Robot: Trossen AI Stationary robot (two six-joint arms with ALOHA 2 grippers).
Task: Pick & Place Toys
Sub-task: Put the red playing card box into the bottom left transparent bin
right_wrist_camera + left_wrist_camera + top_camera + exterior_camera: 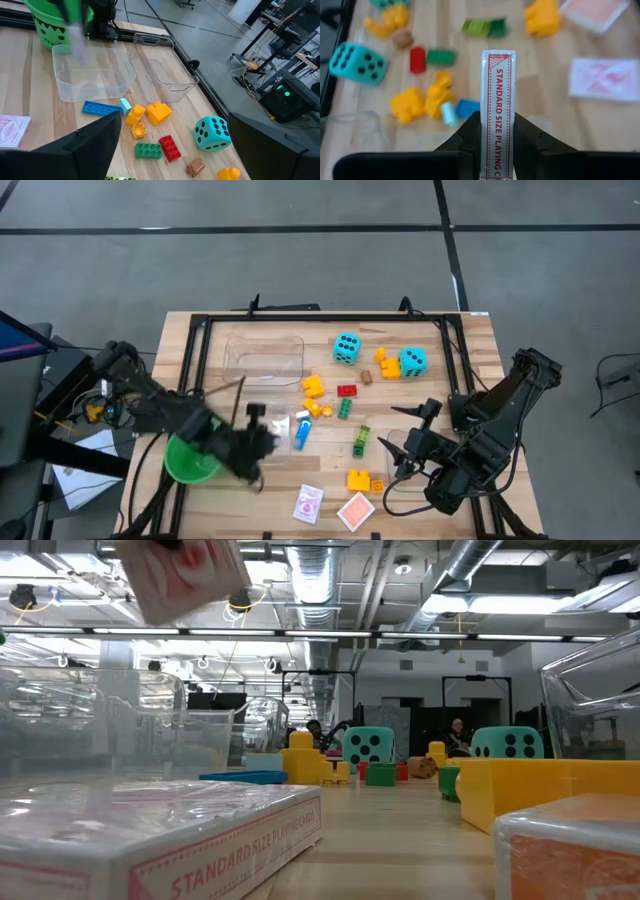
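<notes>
Left wrist view: my left gripper (497,142) is clamped edge-on around a boxed deck of playing cards (498,105), lifted above the bricks (427,100), presumably for carrying to a clear bin (265,356). My right gripper (405,448) waits spread wide beside the yellow brick (358,479).

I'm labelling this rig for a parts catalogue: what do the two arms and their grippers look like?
Both arms are dark, near black, jointed, with bulky housings. The left gripper has two flat matte-black fingers; the right gripper has slim dark prongs. The left arm has thin cables near its base.
</notes>
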